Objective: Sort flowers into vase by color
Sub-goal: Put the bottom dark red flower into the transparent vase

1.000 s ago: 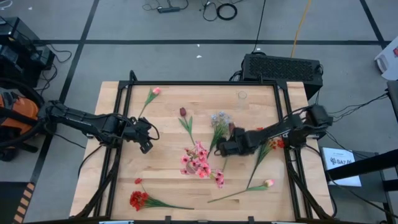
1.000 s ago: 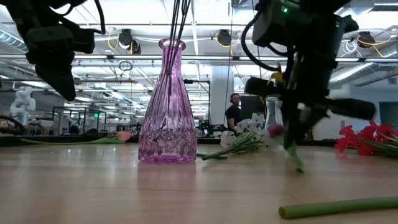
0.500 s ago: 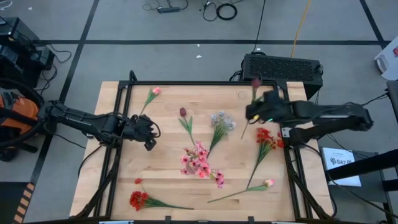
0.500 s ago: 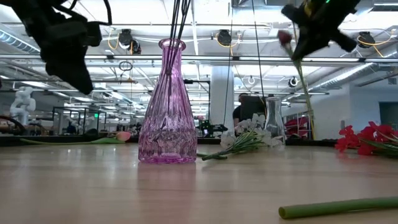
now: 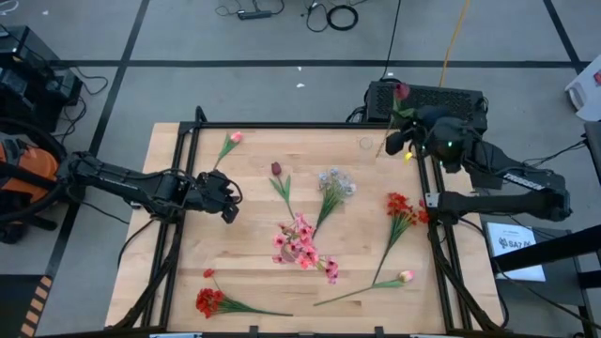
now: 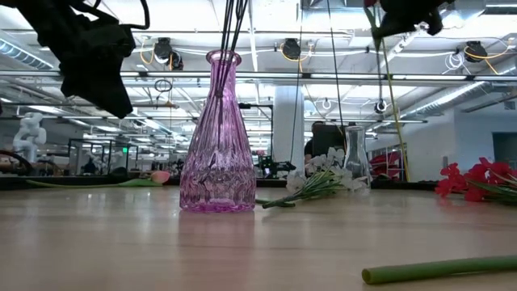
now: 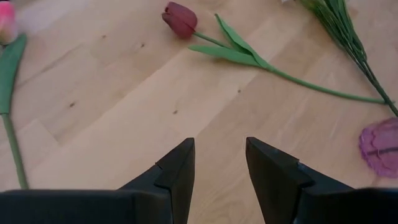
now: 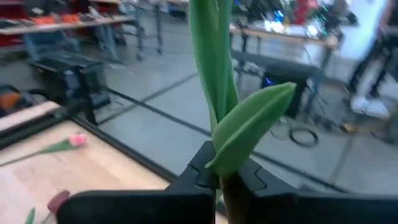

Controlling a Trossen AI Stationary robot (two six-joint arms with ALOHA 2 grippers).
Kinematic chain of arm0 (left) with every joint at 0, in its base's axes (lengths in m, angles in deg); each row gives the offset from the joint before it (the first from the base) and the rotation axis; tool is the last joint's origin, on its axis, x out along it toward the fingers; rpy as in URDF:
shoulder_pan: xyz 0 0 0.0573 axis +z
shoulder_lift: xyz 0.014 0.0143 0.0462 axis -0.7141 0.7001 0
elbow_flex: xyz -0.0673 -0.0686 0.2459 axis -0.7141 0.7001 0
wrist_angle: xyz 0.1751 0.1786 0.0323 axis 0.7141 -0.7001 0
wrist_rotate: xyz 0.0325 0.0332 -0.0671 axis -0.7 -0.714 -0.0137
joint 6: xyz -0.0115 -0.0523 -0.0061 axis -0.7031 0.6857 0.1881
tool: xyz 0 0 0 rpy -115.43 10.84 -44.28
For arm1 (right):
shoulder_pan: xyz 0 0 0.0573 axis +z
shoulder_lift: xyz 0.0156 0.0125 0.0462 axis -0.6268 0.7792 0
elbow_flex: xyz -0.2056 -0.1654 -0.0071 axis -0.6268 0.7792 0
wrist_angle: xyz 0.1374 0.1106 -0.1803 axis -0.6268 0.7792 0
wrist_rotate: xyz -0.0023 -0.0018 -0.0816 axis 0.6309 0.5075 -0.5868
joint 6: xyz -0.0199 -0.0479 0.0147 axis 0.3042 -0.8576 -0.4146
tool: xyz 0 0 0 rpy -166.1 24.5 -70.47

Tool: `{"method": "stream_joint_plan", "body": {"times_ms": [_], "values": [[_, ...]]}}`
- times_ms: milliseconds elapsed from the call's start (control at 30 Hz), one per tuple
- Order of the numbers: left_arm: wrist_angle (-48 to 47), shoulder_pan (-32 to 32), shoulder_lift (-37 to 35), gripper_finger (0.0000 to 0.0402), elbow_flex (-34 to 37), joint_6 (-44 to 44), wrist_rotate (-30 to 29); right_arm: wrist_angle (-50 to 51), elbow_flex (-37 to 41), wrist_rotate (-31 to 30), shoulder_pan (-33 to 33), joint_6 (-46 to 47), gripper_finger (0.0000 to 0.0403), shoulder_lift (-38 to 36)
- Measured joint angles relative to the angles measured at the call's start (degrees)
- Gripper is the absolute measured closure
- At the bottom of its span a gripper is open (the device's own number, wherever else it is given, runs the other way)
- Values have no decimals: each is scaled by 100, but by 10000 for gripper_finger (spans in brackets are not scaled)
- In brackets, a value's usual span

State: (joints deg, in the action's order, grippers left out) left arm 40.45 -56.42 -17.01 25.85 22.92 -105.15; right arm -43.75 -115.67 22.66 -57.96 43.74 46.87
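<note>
On the near side of the bench [image 5: 169, 282] you had a red spray [image 5: 208, 301] at the left corner and a long stem with a pink bud [image 5: 404, 276] toward the right. A little farther in, the pink vase [image 6: 213, 137] stood near the middle, already with pink blooms [image 5: 299, 242] above it. Beside it lay the pale blue-white spray [image 5: 331, 180], a dark red tulip [image 7: 180, 18] and, to the right, a red bunch [image 5: 400, 207].

Your left hand [image 7: 217, 168] waited over the left part of the bench, its fingers apart and holding nothing; the tulip lay just ahead of it.

Your right hand [image 5: 399, 141] was raised high over the far right corner. It was closed on the stalk of a dark red flower [image 5: 402, 91], which stood nearly upright, the head above and the stalk hanging below, as the low view showed. At the far edge a small clear vase [image 5: 365, 145] stood close to this hand, and a pink bud [image 5: 235, 137] lay at the far left.

I judge the step was the carrying of the red flower to its vase. The next move, I think, called for you to bring the lower end of the stalk exactly over the narrow mouth of the clear vase and then to lower it straight, because a tilted stalk could miss or push the vase over
</note>
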Motion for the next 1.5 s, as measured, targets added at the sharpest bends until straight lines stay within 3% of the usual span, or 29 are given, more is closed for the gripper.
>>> {"method": "stream_joint_plan", "body": {"times_ms": [167, 433, 633, 1000, 1133, 1500], "values": [[4, 0, 0, 252, 0, 5, -135, -680, 56, 1010, -813, -673, 403, 187], [-2, 0, 0, 252, 0, 9, -152, -1082, 57, 2446, -1724, -763, 402, 574], [-5, 0, 0, 252, 0, 11, -154, -1558, 347, 2778, -1914, -899, 402, 940], [-9, 0, 1, 252, 0, 9, -156, -3350, 2200, 2802, -1920, -673, 402, 848], [-9, 0, 0, 252, 0, 6, -161, -4084, 2725, 3242, -1920, -670, 402, 832], [-15, 0, 2, 252, 0, 0, -453, -4151, 3065, 3365, -1918, -896, 386, 836]]}}
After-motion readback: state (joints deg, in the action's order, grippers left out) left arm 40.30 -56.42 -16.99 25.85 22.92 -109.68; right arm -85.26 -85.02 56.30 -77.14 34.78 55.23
